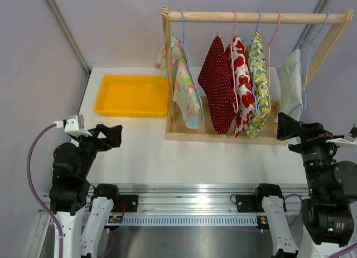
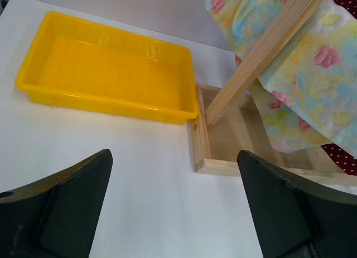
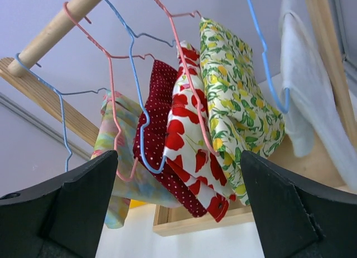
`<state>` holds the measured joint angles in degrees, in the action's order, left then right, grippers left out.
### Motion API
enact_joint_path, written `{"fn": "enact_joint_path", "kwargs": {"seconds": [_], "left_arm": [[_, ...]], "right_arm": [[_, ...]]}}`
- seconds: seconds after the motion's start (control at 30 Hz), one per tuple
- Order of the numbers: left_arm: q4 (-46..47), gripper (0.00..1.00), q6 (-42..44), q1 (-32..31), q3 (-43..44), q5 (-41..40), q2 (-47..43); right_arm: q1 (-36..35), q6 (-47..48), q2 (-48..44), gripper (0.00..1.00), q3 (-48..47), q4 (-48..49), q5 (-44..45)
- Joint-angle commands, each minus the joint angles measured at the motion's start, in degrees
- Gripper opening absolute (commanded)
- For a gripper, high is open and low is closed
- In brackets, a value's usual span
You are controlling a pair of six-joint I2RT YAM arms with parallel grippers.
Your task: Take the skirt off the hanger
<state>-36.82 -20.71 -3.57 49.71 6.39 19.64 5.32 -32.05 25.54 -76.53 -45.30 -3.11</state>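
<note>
A wooden rack (image 1: 262,16) holds several garments on wire hangers: a pastel floral one (image 1: 184,96), a dark red polka-dot one (image 1: 217,85), a white one with red poppies (image 1: 241,79), a lemon-print one (image 1: 257,74) and a plain white one (image 1: 291,85). I cannot tell which is the skirt. My left gripper (image 1: 114,134) is open and empty above the table, left of the rack's base; in its wrist view (image 2: 173,153) the pastel garment (image 2: 312,74) hangs at the upper right. My right gripper (image 1: 287,126) is open and empty at the rack's front right, facing the poppy garment (image 3: 187,141) and lemon garment (image 3: 234,113).
A yellow tray (image 1: 131,112) lies on the white table left of the rack, also in the left wrist view (image 2: 106,105). The rack's wooden base frame (image 1: 223,136) lies beneath the garments, and slanted posts (image 2: 262,52) stand at its left and right ends. A grey wall rises behind.
</note>
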Motion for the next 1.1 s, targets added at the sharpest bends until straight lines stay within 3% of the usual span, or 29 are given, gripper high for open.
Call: {"fn": "enact_joint_path", "kwargs": {"seconds": [0.0, 0.1, 0.3, 0.43, 0.63, 0.93, 1.0, 1.07], "left_arm": [[0.7, 0.99, 2.0, 0.0, -0.3, -0.5, 0.8], [1.0, 0.99, 2.8, 0.0, 0.2, 1.2, 1.5], [-1.0, 0.99, 2.2, 0.0, 1.2, -9.0, 5.1], [-1.5, 0.99, 2.4, 0.0, 0.9, -7.0, 5.9], [-1.5, 0.99, 2.8, 0.0, 0.6, -6.7, 4.0], [-1.2, 0.99, 3.2, -0.2, 0.4, -5.2, 2.6], [-1.3, 0.99, 3.2, -0.2, 0.4, -5.3, 2.6], [-1.4, 0.99, 3.2, -0.2, 0.4, -5.7, 2.5]], "right_arm": [[0.0, 4.7, -1.2, 0.99, -1.4, 4.6, 0.8], [0.0, 8.9, -2.7, 0.99, -1.9, 8.4, 2.8], [0.1, 15.4, 5.9, 1.00, -9.9, 10.3, 6.5], [0.1, 15.2, 13.1, 0.99, -13.0, 9.3, 13.5], [0.1, 14.1, 27.6, 0.99, -13.9, 11.3, 11.8], [0.0, 15.3, 36.9, 0.95, -15.4, 17.6, 14.3], [0.1, 15.6, 37.7, 0.88, -16.5, 17.2, 15.3], [0.1, 15.8, 38.4, 0.68, -16.5, 16.9, 15.7]]}}
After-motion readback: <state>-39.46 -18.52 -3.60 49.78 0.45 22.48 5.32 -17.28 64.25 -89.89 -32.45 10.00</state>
